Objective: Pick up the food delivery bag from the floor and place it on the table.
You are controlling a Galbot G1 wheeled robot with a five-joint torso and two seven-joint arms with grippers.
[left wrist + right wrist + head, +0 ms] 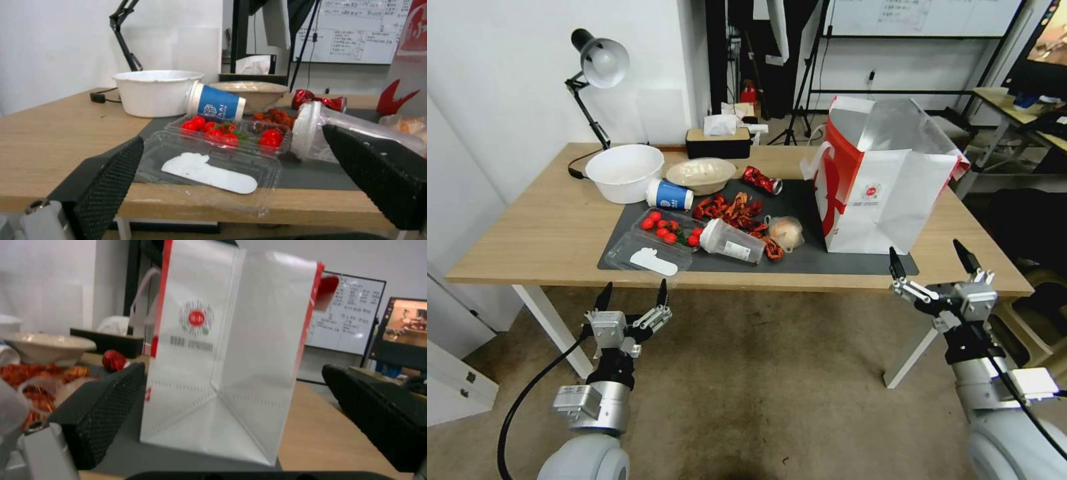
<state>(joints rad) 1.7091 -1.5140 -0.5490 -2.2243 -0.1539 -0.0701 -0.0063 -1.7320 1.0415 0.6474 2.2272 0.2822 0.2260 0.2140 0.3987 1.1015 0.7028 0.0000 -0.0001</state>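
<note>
The food delivery bag (880,180), white and red with a foil-lined open top, stands upright on the table (527,227), at the right end of the dark grey mat (814,263). Up close in the right wrist view, the bag (222,373) shows its round red logo. My right gripper (932,259) hangs open at the table's front edge, a little in front of the bag and apart from it. Over the floor (760,387), my left gripper (632,293) is open too, below the table's front edge at the left.
The mat holds a clear box of tomatoes (668,230), a tipped plastic cup (730,241), crayfish shells (734,210), a crushed can (762,179) and a blue cup (670,195). A white bowl (624,172), a beige bowl (700,175), a lamp (597,73) and a tissue box (719,141) stand behind.
</note>
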